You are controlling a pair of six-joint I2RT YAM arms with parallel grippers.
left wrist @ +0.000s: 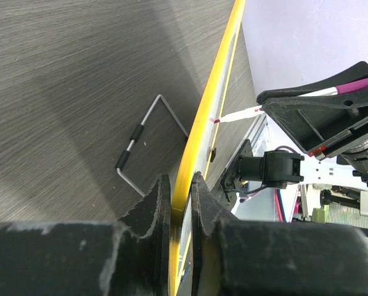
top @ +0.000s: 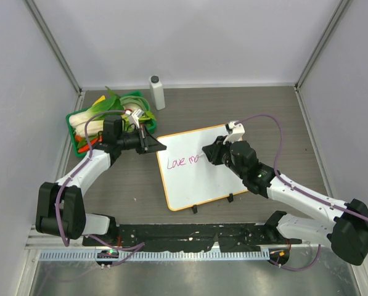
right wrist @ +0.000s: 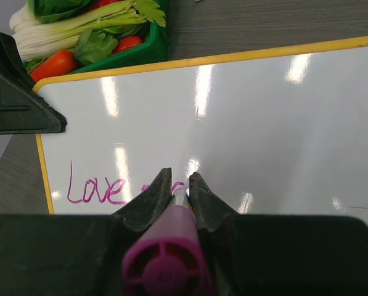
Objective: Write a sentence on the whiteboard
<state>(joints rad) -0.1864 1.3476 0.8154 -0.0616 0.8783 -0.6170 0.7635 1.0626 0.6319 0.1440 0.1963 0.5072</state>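
Now, near edge: both arm bases sit at the table's front, left arm reaching up-right, right arm reaching in from the right.
Whiteboard [top: 199,185]: lies tilted on the table between the two arms, its two black feet toward the near edge.
Sentence [top: 182,161]: pink cursive on the upper left of the board, reading "Love" plus the start of a second word; most of it is unwritten.
Right gripper [top: 209,154]: jaws pinching a magenta marker [right wrist: 165,259], tip down on the board just after the last stroke.
Left gripper [top: 148,143]: jaws pressed onto the board's thin frame at its far left corner, steadying it.
Tray [top: 70,119]: green, full of vegetables, just beyond the left gripper.
Bottle [top: 157,92]: upright near the back wall, well apart from the board.
Risk, board: the corner pinch is narrow, so pen pressure could probably pivot the board and skew the letters.
Risk, marker: it may twist or slide in the jaws if pushed hard, thinning or breaking the line.
Risk, ink: the fingers passing back over fresh writing could smear it.
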